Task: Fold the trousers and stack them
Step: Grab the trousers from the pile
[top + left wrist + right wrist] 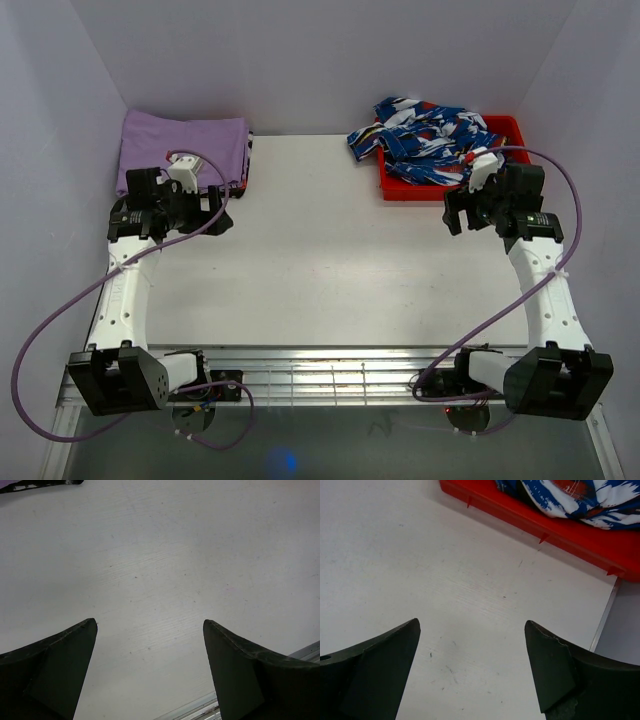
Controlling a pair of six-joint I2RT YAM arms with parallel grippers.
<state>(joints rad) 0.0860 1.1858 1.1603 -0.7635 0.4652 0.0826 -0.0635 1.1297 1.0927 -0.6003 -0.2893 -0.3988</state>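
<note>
The trousers [425,140], printed royal blue, white, red and black, lie crumpled in a red tray [505,128] at the back right, one part hanging over the tray's left rim. They also show at the top of the right wrist view [570,495]. My right gripper [455,213] is open and empty, just in front of the tray, over bare table [470,622]. My left gripper [222,208] is open and empty at the back left, over bare table [150,622].
A folded lilac-purple cloth [185,148] lies at the back left corner, just behind my left gripper. The red tray's front wall [530,517] is close ahead of my right gripper. White walls enclose the table on three sides. A metal rail [320,365] runs along the near edge.
</note>
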